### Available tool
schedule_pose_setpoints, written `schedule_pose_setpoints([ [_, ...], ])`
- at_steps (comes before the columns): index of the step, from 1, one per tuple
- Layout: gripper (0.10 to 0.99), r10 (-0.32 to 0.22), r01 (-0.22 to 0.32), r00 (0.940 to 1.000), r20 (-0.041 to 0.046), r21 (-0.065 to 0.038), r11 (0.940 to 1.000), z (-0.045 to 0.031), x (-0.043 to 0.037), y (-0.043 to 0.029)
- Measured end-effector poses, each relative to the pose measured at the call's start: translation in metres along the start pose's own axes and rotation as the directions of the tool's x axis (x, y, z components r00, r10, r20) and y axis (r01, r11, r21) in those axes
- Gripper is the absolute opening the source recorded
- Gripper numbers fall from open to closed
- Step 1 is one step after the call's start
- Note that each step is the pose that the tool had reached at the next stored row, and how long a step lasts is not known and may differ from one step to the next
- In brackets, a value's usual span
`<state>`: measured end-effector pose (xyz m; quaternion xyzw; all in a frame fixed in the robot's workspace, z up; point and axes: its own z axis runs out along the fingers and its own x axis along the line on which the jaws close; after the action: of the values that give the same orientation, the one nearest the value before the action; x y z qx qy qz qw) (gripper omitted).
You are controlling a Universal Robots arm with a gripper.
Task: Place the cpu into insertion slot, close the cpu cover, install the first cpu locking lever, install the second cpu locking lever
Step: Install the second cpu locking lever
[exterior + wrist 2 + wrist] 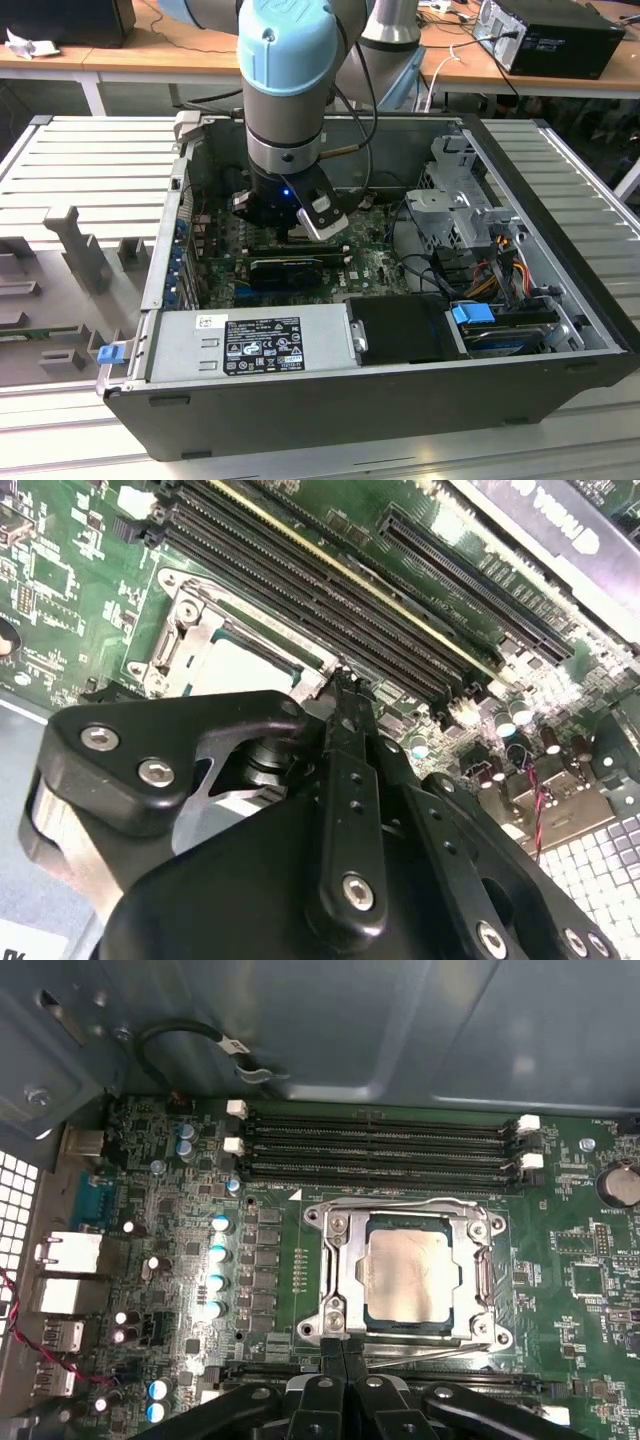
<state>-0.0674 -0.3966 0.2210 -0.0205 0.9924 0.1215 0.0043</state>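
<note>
In the exterior view the gripper (300, 222) hung low inside the computer case (560, 300).

In the second wrist view its fingers (345, 742) were pressed together, empty, their tips at the socket's edge.

In the first wrist view the cpu (412, 1275) lay flat in the insertion slot (340, 1225) just beyond the fingertips, the cpu cover (482, 1278) closed around it, square with the memory slots (380, 1145). A sideways slip could scrape the motherboard (590, 1270).
</note>
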Motion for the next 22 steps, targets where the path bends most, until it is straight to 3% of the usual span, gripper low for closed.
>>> schedule_pose_setpoints([
  [3,0.106,0.0,0.0,1.0,0.0004,-0.009,1.0,-0.0001,0.0005,-0.0031],
  [9,0.106,0.007,-0.007,1.0,0.0021,-0.01,0.9999,0.0024,0.0047,-0.0057],
  [17,0.106,0.009,-0.009,1.0,0.003,-0.023,0.9997,0.0135,0.0088,-0.0087],
  [19,0.106,0.009,-0.009,1.0,0.0036,-0.043,0.9991,0.0153,0.0091,-0.0095],
  [22,0.106,0.009,-0.009,0.9999,0.0041,-0.05,0.9987,0.017,0.0092,-0.0099],
])
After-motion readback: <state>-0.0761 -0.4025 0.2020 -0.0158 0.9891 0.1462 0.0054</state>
